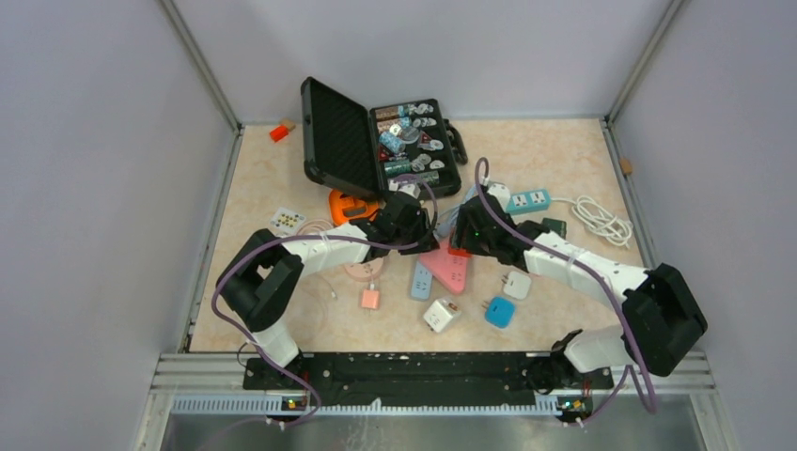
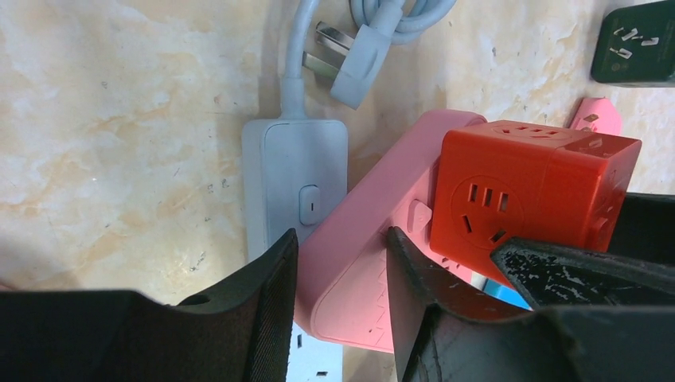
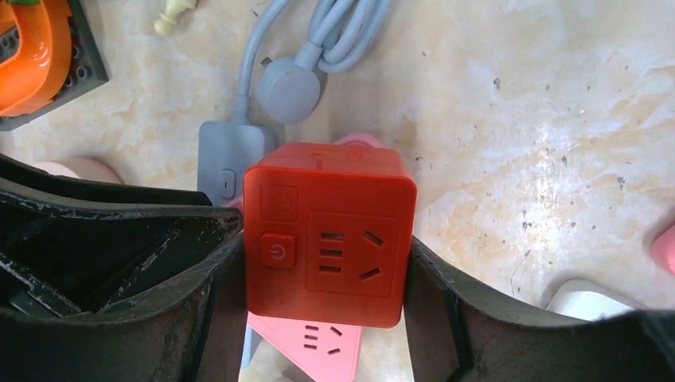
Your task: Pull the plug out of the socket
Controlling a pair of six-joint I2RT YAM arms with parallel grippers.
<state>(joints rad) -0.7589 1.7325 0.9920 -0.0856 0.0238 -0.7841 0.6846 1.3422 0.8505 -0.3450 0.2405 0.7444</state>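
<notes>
— Plug [image 3: 350, 199] first: where is it?

— Mid-table, a red cube over one end of the pink socket [image 2: 358, 231], clamped in the right gripper [image 3: 325, 247]. Both fingers [image 3: 199, 270] press flat on its opposite sides, and its power button and holes face the wrist camera.

— Is it out of the socket?

— Cannot tell. From the left wrist the plug looks tilted above the socket's top face, but its underside is hidden (a black finger covers it).

— And the left gripper [image 2: 342, 239]?

— It straddles the socket's body, one finger by its outer edge and the other over its face with the holes, just beside the plug. The jaws stand narrowly apart around it. Whether they truly pinch it or only touch, I cannot tell.

— How do the arms lie?

— From above, the left arm [image 1: 310, 249] folds its elbow out to the left, and its forearm runs right toward the middle of the table [image 1: 564, 150]. The right arm [image 1: 583, 263] mirrors it, with the elbow bulging out to the right and the forearm reaching left and away. The two wrists nearly meet, tips pointing down, just in front of the open black case [image 1: 376, 141].

— Anything touching the socket?

— A grey strip [image 2: 294, 183] lies against its side, its cord looped beyond.
</notes>
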